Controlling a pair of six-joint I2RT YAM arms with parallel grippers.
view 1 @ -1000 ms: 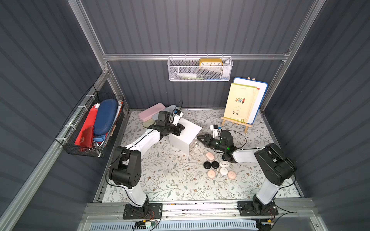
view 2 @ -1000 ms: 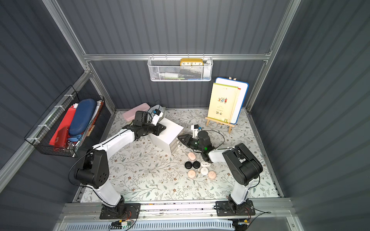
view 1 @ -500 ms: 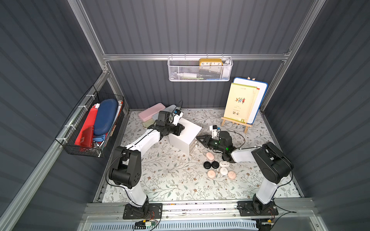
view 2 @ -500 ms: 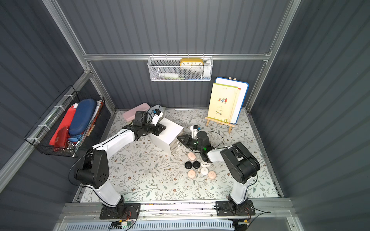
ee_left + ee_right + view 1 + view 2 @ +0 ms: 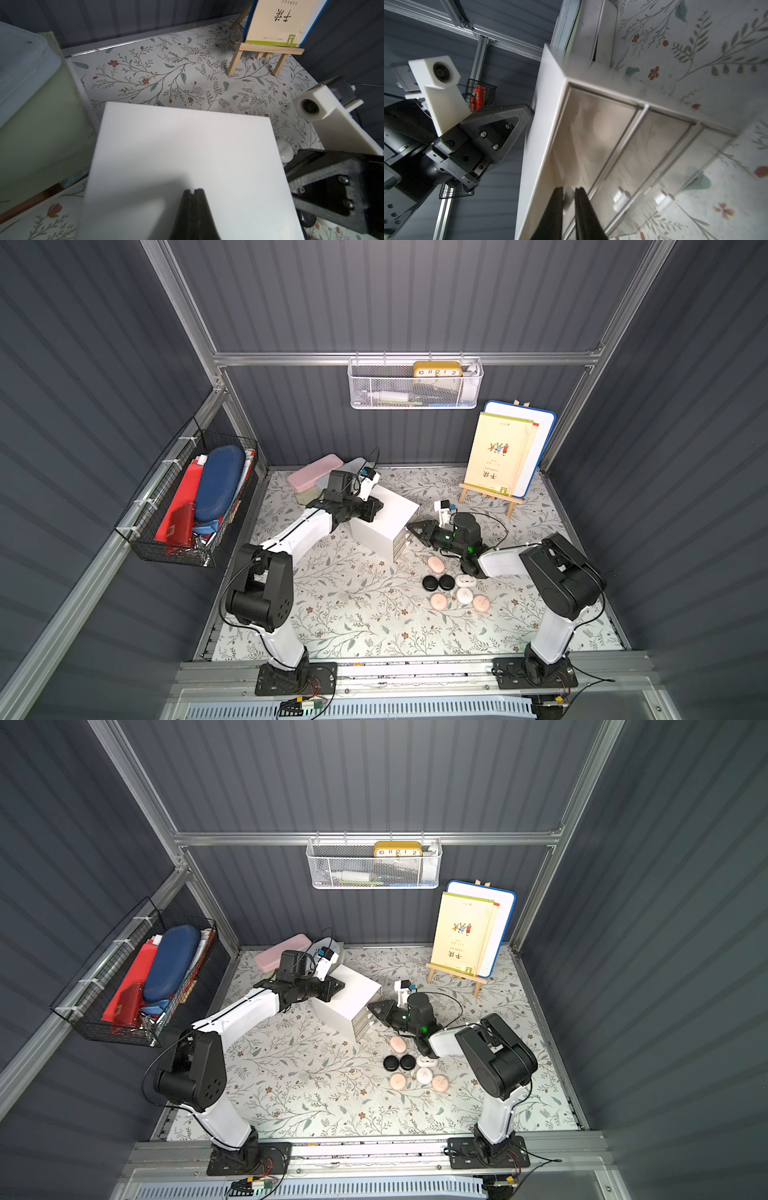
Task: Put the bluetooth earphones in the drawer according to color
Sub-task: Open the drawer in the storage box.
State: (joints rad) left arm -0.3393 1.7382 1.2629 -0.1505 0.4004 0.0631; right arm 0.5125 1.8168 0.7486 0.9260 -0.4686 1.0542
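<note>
The drawer cabinet (image 5: 386, 518) (image 5: 347, 996) is a white cube with three clear drawers (image 5: 623, 149), all pushed in. My left gripper (image 5: 376, 506) (image 5: 193, 190) is shut and rests on its top face. At the cabinet's front, my right gripper (image 5: 409, 527) (image 5: 569, 190) is shut on the small white knob (image 5: 568, 199) of the top drawer. Several earphones lie on the mat in front of the right arm: pink ones (image 5: 435, 564) (image 5: 438, 600) (image 5: 481, 603), black ones (image 5: 430, 583) (image 5: 446, 582) and white ones (image 5: 466, 581) (image 5: 464, 595).
A pink pencil case (image 5: 316, 472) and a pale green box (image 5: 305, 495) lie behind the cabinet. A book on a wooden easel (image 5: 496, 460) stands at the back right. A wire basket (image 5: 195, 506) hangs on the left wall, a mesh basket (image 5: 415, 385) on the back wall.
My right gripper has slid a little towards the cabinet's front and narrowed its jaws onto the top drawer's knob. The left arm has not moved.
</note>
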